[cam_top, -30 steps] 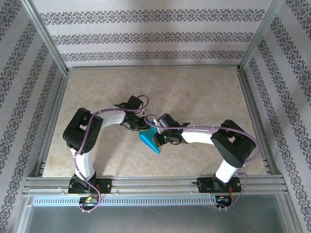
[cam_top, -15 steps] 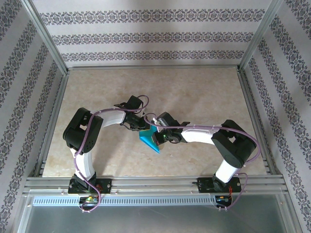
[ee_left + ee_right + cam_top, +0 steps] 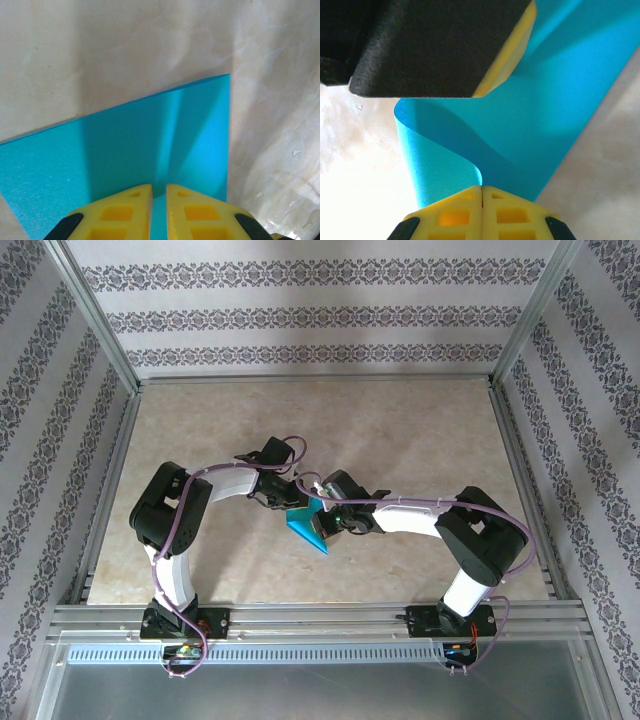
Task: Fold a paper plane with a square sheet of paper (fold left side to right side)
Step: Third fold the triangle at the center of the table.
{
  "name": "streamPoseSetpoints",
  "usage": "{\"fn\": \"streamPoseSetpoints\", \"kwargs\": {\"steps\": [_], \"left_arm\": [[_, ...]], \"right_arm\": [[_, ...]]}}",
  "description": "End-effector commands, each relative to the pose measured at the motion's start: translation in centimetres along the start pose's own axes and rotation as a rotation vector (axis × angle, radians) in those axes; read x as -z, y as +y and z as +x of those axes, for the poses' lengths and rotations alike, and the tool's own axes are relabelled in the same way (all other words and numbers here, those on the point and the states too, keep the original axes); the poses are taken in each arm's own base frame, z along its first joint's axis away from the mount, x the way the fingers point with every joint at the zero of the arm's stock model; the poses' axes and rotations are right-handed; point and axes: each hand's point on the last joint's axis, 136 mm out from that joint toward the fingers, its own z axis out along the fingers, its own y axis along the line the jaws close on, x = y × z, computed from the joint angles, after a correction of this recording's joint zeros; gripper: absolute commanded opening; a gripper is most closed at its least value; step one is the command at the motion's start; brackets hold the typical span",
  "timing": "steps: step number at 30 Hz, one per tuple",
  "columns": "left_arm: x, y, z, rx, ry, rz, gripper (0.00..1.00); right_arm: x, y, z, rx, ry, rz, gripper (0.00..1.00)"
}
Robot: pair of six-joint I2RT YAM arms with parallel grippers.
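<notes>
Position: thin teal-blue square sheet of paper (image 3: pixel 306 528) near centre of pale marbled tabletop (image 3: pixel 420 430), slightly toward 6 o'clock.
left gripper (image 3: pixel 159 192), at sheet's 11 o'clock: fingers nearly together with slim gap, tips apparently pressing sheet face down as anchor.
right gripper (image 3: pixel 482 192), at sheet's 3 o'clock: fingers fully together, pinching lifted edge. Paper curls over, likely to carry fold across.

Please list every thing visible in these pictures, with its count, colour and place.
square sheet of paper: one, teal-blue, curled over, table's middle
table: one, beige marbled, under everything
walls: three, white with grey patterned bands, around the table
metal frame: one, silver, along the table's edges
arms: two, black and white, bases at near edge
left gripper: one, yellow fingers, slightly open on the sheet
right gripper: one, yellow fingers, shut on the sheet
</notes>
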Motion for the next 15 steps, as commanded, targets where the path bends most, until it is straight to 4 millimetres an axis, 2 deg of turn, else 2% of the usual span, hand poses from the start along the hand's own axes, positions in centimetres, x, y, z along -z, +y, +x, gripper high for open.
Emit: {"fn": "streamPoseSetpoints", "kwargs": {"steps": [1,7,15], "left_arm": [[-0.8,0.95,0.89,-0.011,0.033,-0.045,0.17],[-0.76,0.88,0.88,-0.013,0.032,-0.044,0.17],[-0.7,0.89,0.88,-0.012,0.031,-0.045,0.17]], "right_arm": [[0.09,0.01,0.74,-0.002,0.025,-0.007,0.0],[-0.36,-0.07,1.41,-0.003,0.049,-0.002,0.0],[-0.65,-0.29,1.11,-0.003,0.046,0.013,0.0]]}}
